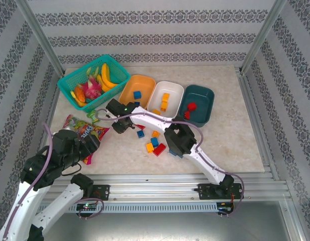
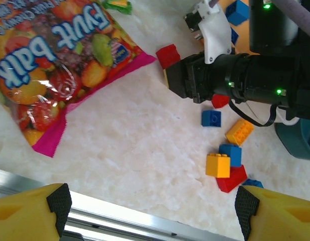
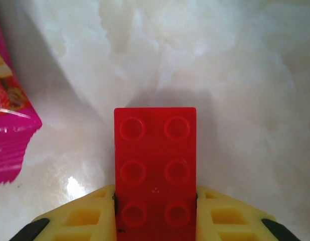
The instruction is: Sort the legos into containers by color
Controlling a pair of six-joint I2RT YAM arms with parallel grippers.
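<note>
Right end effector [image 3: 155, 213] clamped on a red lego [image 3: 155, 150], just beside the snack bag [image 3: 9, 130].
Left end effector [image 2: 152, 208] stands wide, holding nothing. Loose legos [image 1: 154, 144] lie on the worktop [image 1: 230, 135] near the white bowl [image 1: 170, 84].

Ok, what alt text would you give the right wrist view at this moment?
A red six-stud brick is clamped between the two yellow fingers of the right gripper, seen from above against a pale marbled tabletop. The pink edge of a snack bag shows at the left.
</note>
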